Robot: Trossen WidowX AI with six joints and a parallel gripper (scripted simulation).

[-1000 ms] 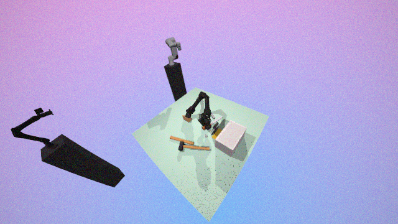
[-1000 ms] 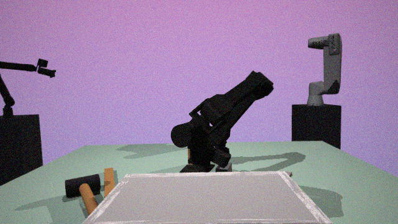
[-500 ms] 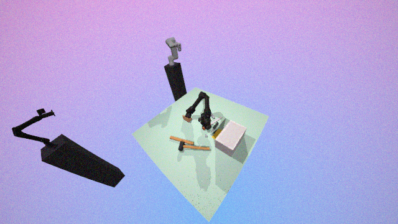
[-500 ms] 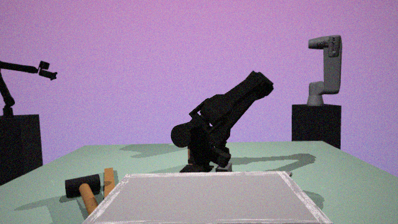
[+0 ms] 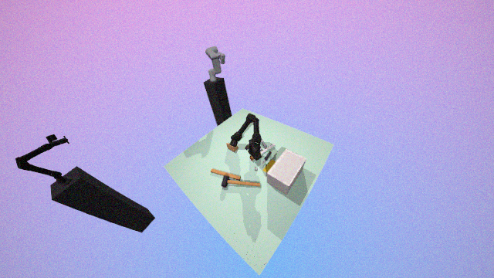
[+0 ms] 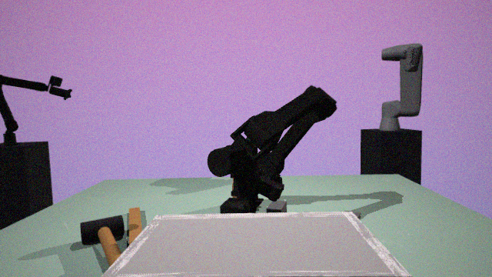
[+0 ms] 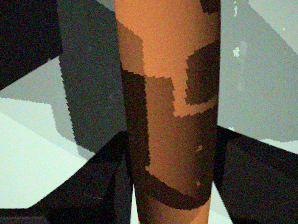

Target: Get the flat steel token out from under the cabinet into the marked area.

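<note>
The cabinet (image 5: pixel 286 168) (image 6: pixel 261 242) is a pale box on the table; its vent slots are not visible. My gripper (image 7: pixel 165 136) is shut on an orange-brown wooden handle (image 7: pixel 169 100) (image 5: pixel 252 157), low over the table in front of the cabinet. A dark piece (image 5: pixel 268 155) lies between the gripper and the cabinet; whether it belongs to the held handle is unclear. A yellow patch (image 5: pixel 269 166) shows against the cabinet's front side; I cannot tell if it is the marked area. The token cannot be made out in any view.
A black-headed mallet (image 5: pixel 225 181) (image 6: pixel 101 229) and another wooden handle (image 5: pixel 221 173) (image 6: pixel 134 223) lie to one side. A small grey block (image 5: pixel 255 168) (image 6: pixel 277 206) stands near the gripper. White pieces (image 5: pixel 267 148) lie beyond it. Two other arms stand on pedestals off the table.
</note>
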